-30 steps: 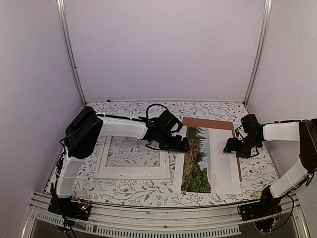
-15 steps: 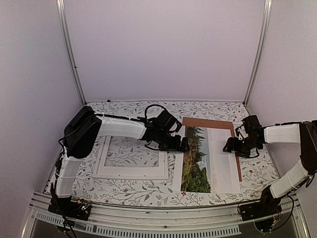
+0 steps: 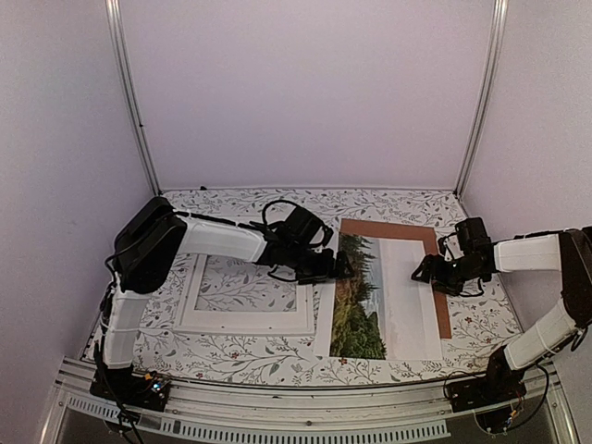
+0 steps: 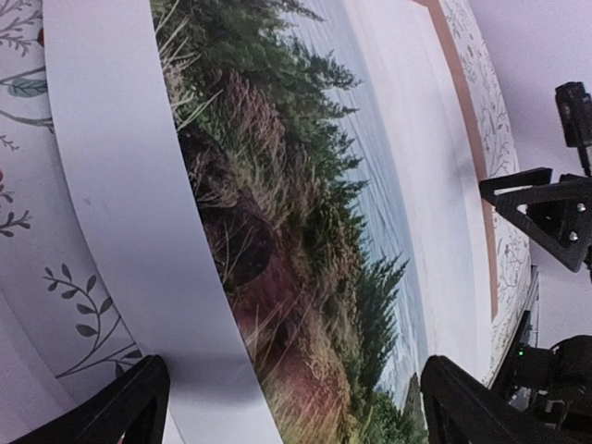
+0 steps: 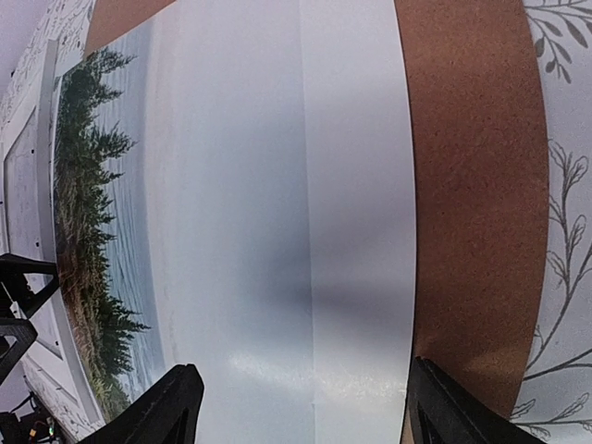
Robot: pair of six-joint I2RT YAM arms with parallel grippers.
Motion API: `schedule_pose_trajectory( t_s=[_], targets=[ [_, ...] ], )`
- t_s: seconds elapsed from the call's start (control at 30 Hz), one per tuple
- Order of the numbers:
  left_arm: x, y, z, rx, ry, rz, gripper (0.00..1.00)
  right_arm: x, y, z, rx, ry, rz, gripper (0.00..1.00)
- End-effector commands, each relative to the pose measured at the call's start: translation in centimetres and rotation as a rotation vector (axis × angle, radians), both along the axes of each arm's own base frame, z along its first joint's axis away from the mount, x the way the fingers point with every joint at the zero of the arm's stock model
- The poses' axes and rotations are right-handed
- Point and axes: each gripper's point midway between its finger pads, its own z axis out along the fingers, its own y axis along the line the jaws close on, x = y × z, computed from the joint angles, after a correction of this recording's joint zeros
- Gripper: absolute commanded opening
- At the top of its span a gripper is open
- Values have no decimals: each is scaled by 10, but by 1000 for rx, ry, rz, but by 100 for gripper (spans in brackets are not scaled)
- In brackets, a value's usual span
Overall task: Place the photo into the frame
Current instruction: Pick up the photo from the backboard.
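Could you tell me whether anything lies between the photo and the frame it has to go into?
Nothing visible does. The photo lies just right of the frame, their edges almost meeting. Only the left arm reaches over the frame's far right corner, with the left gripper open at the photo's left edge.

Photo [image 4: 277, 213] flat (white margin leftward), fingers [image 4: 129, 405] spread wide over it.

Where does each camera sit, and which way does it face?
Top external: above, behind left arm and right arm, facing down on the table; both show.
Left wrist: at the left pincer, facing across the photo toward the right pincer; own tips show.
Right wrist: at the right pincer, facing down at photo and brown board; own tips show.
Shared: all see the photo.
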Motion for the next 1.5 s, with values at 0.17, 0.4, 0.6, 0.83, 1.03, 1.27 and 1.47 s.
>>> schedule_pose_trajectory(
  t_s=[0.17, 0.4, 0.6, 0.83, 1.03, 1.27, 1.47],
  targets=[
    [-23, 34, -50, 119, 149, 58, 97, -15, 20, -4, 191, 73, 36, 79],
    [-22, 36, -48, 78, 143, 67, 97, -15, 28, -1, 284, 73, 44, 79],
    [-21, 35, -46, 59, 137, 68, 97, -15, 31, 4, 358, 69, 40, 77],
    [-20, 40, -46, 52, 136, 82, 97, -13, 31, 15, 447, 46, 38, 74],
    [-19, 43, -47, 52, 134, 89, 97, -12, 36, 23, 539, 36, 49, 71],
    [-19, 45, -47, 49, 134, 92, 97, -11, 41, 36, 611, 23, 59, 69],
    [-18, 46, -46, 45, 131, 93, 97, -8, 42, 49, 645, -1, 65, 66]
  ],
)
